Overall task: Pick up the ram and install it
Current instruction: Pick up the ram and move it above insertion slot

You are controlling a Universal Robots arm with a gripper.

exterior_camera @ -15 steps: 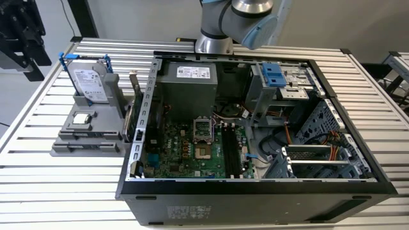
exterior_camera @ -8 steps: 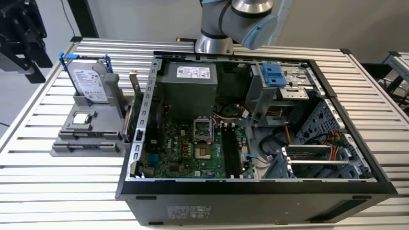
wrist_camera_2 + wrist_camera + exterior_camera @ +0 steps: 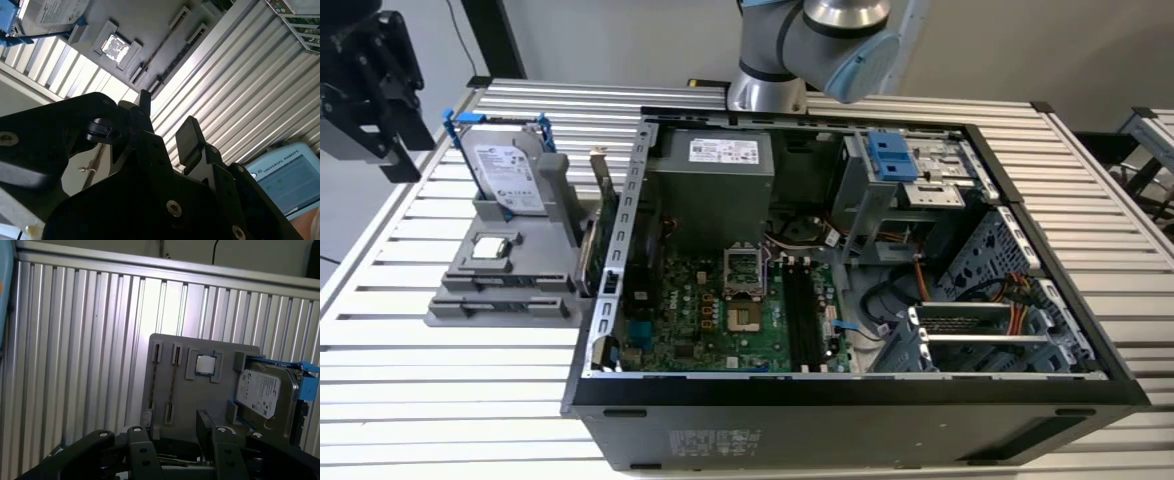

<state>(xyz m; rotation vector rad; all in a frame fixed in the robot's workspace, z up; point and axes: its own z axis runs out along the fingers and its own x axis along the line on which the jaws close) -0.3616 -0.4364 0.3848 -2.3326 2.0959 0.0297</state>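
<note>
- My gripper (image 3: 387, 140) (image 3: 170, 427) (image 3: 166, 112) hangs raised, off the tabletop's (image 3: 400, 350) far corner on the exterior view's left. Its fingers (image 3: 206, 427) are spread, with nothing between them.
- Nearest to me is the grey holder (image 3: 500, 300) (image 3: 200, 400). It sits near the tabletop's edge on the exterior view's left, with a bare strip of ribs between it and that edge.
- The ram (image 3: 172, 385) (image 3: 160, 45) shows as a thin dark strip standing on edge in the holder's slot, just beside the square chip (image 3: 205, 365). It is seen edge-on and is apart from my fingers.
- The hard drive (image 3: 507, 165) stands at the holder's far end.
- The open computer case (image 3: 854, 410) takes the tabletop's middle through to the exterior view's right edge. The holder is just beside its wall.
- The motherboard's black slots (image 3: 803, 320) lie well apart from me.
</note>
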